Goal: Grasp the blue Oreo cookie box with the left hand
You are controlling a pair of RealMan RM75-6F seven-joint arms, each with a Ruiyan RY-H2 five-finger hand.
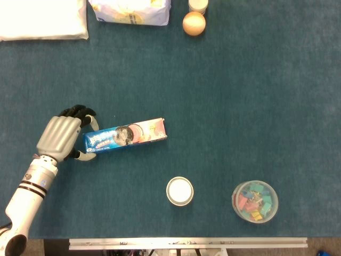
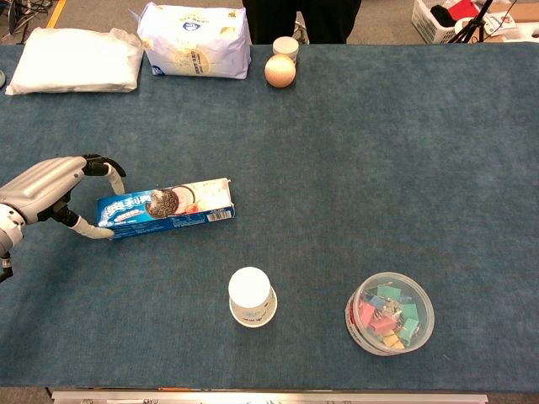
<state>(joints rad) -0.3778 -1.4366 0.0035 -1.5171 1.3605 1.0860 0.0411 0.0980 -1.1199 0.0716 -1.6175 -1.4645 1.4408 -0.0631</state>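
The blue Oreo cookie box (image 1: 126, 135) (image 2: 165, 209) lies flat on the teal table cloth at the left, its long side running left to right and tilted slightly. My left hand (image 1: 63, 136) (image 2: 46, 192) sits at the box's left end. Its dark fingers (image 1: 85, 113) curl over the far side of that end and the thumb (image 2: 88, 229) reaches along the near side. The fingers straddle the end with a small gap and do not clamp it. My right hand shows in neither view.
A white cup (image 1: 179, 191) stands near the front middle, with a clear tub of coloured clips (image 1: 255, 201) to its right. At the back edge are a white pillow bag (image 2: 76, 61), a blue-white bag (image 2: 194, 40), and a wooden ball (image 2: 280, 71).
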